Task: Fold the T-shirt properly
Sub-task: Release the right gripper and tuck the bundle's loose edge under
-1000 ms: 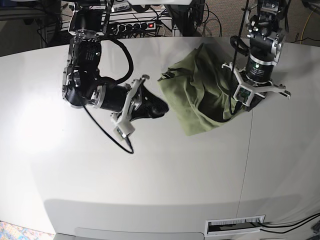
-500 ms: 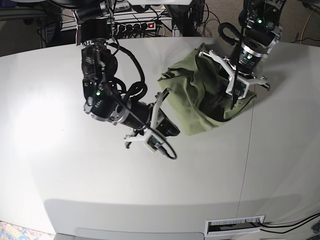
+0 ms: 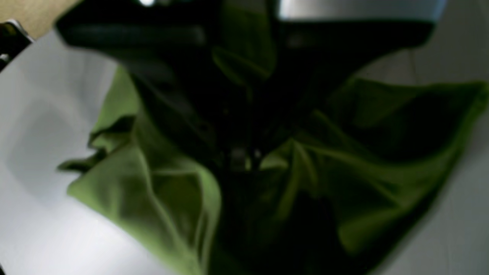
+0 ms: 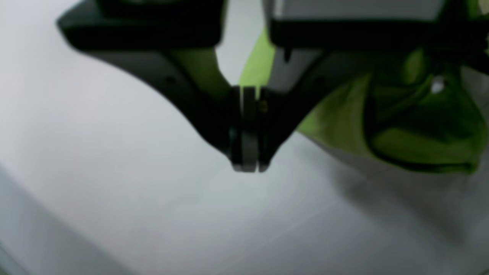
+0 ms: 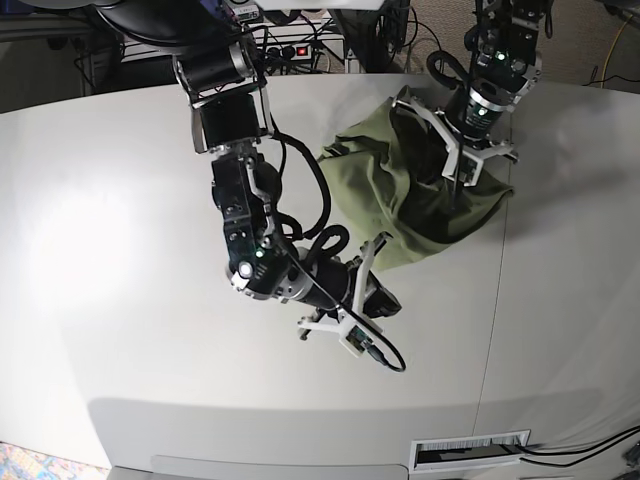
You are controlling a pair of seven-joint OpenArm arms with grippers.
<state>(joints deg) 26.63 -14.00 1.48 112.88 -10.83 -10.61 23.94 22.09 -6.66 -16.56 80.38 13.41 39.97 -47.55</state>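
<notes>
Your T-shirt [image 5: 400, 190] lies bunched in a rumpled green heap toward the table's [image 5: 120, 220] far side, with the left gripper [image 5: 458, 182] up in the air at its folds; whether those jaws are pinching cloth cannot be told from the dark, blurred wrist view. The right gripper [image 4: 246, 162] hovers over bare table just beside the shirt's near edge, jaws pressed together on nothing. Expect light, limp, wrinkly fabric that sags and drags, so take hold at a hem or shoulder corner.
</notes>
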